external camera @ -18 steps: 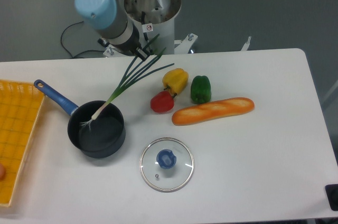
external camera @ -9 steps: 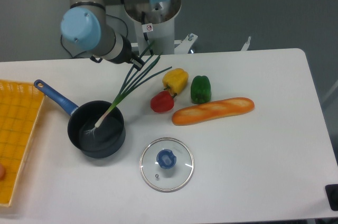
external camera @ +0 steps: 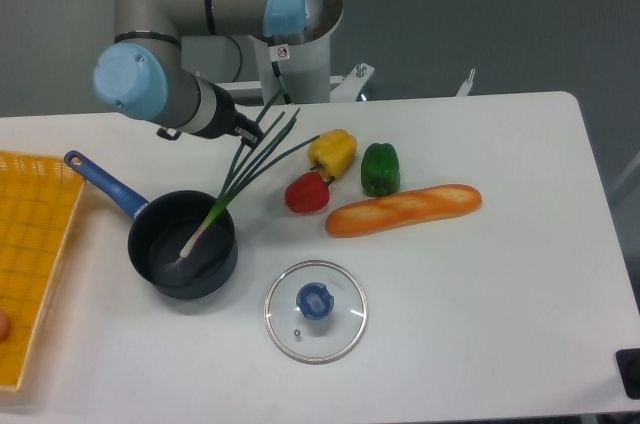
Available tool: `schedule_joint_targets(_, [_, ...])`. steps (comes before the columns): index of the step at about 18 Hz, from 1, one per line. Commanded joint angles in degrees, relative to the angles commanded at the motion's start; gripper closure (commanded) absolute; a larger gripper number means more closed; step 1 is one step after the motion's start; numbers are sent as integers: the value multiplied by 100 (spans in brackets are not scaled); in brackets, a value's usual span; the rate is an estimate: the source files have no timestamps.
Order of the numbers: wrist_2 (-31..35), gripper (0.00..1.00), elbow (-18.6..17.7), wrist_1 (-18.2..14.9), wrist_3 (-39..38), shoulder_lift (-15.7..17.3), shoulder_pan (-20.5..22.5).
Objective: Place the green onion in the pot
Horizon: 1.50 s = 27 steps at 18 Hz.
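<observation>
Fixed camera view: the gripper held the green onion by its dark leaves, the fingers closed on them. The stalk slanted down to the left, its white bulb end resting inside the pot, the leaves leaning out over the rim toward the yellow pepper. The step in hand appeared to be the lowering into the pot; the next move would call for opening the fingers so that the stalk settles without tipping out. The pot held only the onion's bulb end. The glass lid lay apart, beside the pot. An orange basket stood at the left edge, with a small object in it, too cropped to identify.
</observation>
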Motion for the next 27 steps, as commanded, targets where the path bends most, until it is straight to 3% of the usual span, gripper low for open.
schedule_joint_targets(12, [36,80,211,-9,-185,-255,-167])
schedule_joint_targets(15, [27,58,229,0,-185,-281,-176])
schedule_joint_targets(24, [18,36,334,79,-176,-387,-211])
schedule_joint_targets(27, [-17,19,317,315,-176,-448,-211])
